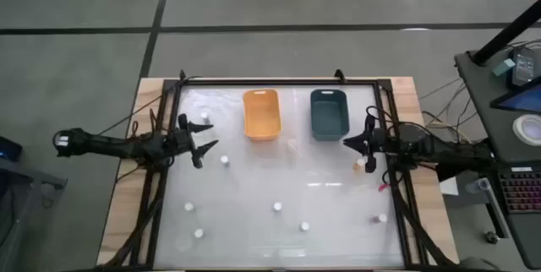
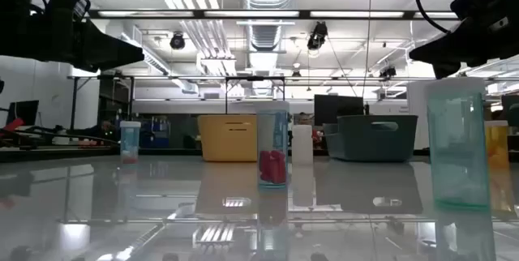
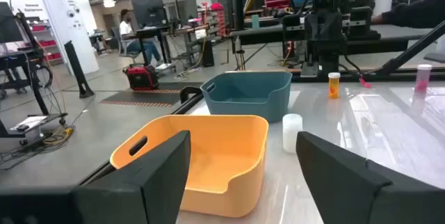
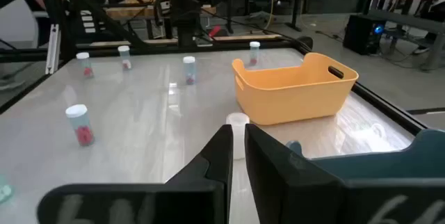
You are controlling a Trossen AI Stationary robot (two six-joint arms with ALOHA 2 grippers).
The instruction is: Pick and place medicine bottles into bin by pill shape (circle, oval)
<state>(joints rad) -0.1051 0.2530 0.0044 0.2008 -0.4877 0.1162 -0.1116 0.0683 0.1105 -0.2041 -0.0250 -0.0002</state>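
On the near part of the glossy white table [image 1: 254, 189], several small medicine bottles [image 1: 276, 207] are seen standing upright and well apart, each topped by a round white cap. They are judged to be light, rigid plastic, smooth-walled and easily tipped or slid on the slick top, so a centred pinch across the body just under the cap is thought safest, with modest pressure. The pills inside are glimpsed as pink in the clear bottle [image 2: 272, 148] in the low view, but their shape cannot be told. Farther in, the left gripper [image 1: 208, 147] is held above the table's left side with its fingers spread wide and nothing between them, while the right gripper [image 1: 347, 142] is held at the right side with its fingers pressed together, empty. At the far edge, the orange bin [image 1: 261, 113] and the dark teal bin [image 1: 329, 113] are set side by side, and no bottle can be made out inside either.
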